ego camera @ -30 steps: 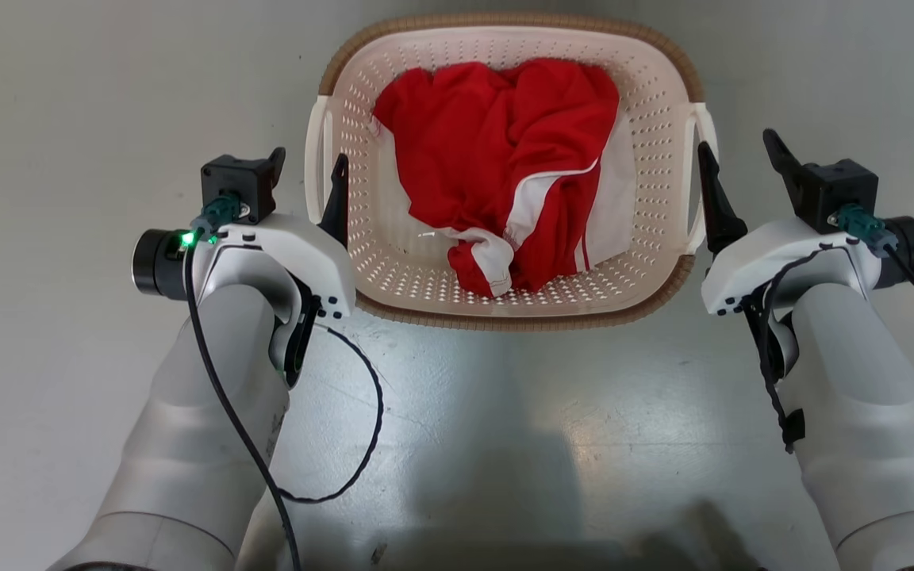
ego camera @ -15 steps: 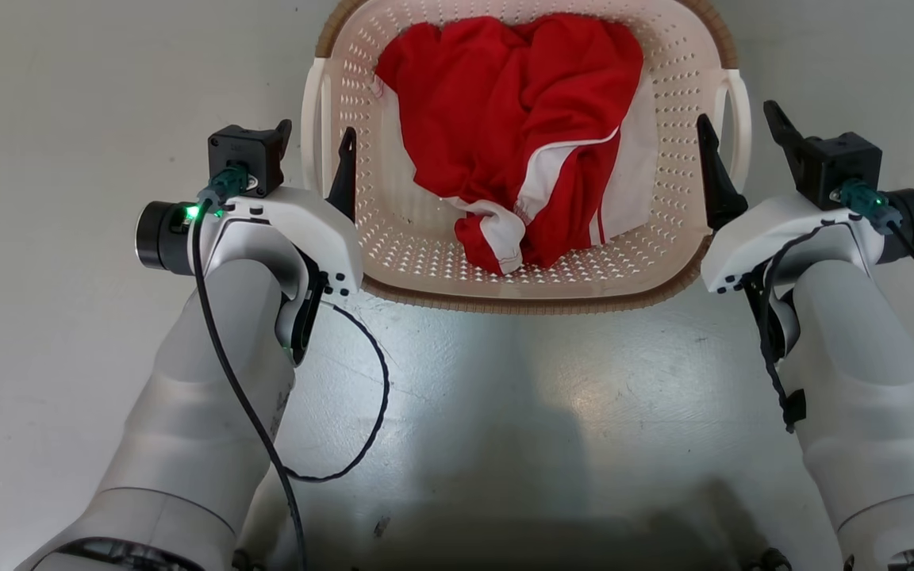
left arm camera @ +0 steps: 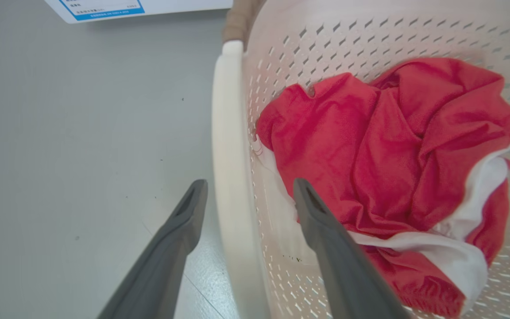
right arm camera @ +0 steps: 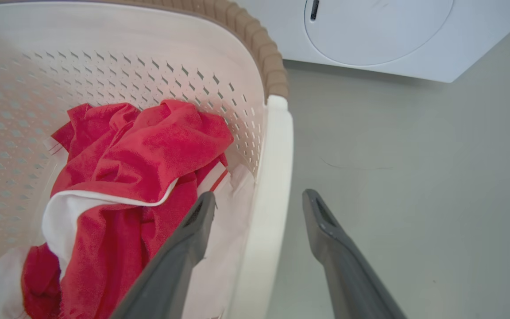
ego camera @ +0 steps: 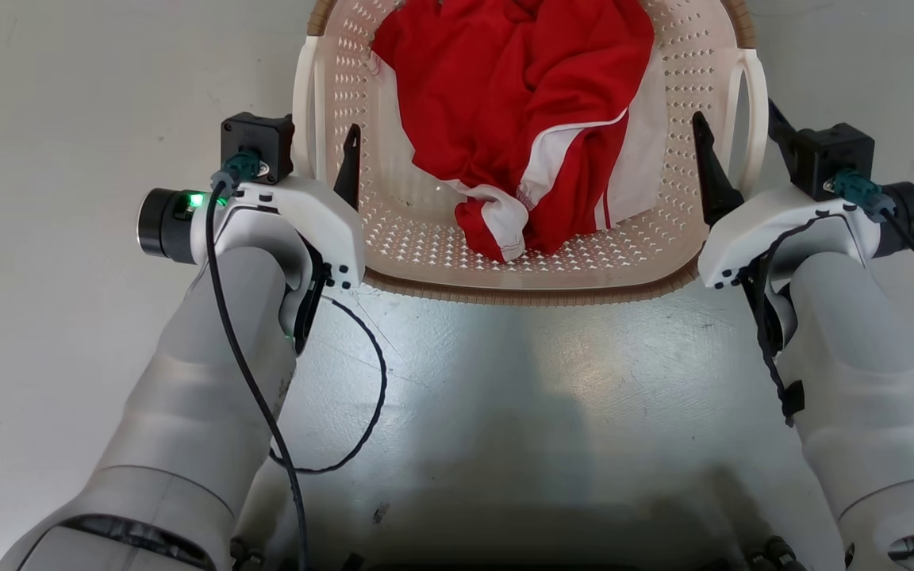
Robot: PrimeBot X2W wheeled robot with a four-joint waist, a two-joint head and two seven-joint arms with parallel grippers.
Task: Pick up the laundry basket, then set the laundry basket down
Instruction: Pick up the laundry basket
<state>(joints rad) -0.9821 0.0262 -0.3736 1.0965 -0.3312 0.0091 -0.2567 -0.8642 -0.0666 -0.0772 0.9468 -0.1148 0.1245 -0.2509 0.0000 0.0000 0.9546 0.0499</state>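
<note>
The laundry basket (ego camera: 528,296) stands on the grey floor (ego camera: 505,412) straight ahead of me, between my two forearms, its far end cut off by the top of the head view. There is one basket, with two white loop handles, the left handle (ego camera: 304,111) and the right handle (ego camera: 757,119). Inside lies one heap of red cloth (ego camera: 505,103) with white bands; I cannot tell whether it is a single piece.

My left tool (left arm camera: 250,184) is released, its two fingers spread astride the left handle, one outside over the floor and one inside the perforated wall. My right tool (right arm camera: 259,196) is released too, straddling the right handle the same way. That makes two tools and four dark fingers.

From the head, the outer finger on each side is mostly hidden behind a black camera block; the wrist views show both fingers plainly, with a gap to the handle. The right wrist view also takes in one white washing machine (right arm camera: 370,35) beyond the basket's brown rim. The left wrist view catches a blue-edged label (left arm camera: 100,8) on a white panel at its top.
</note>
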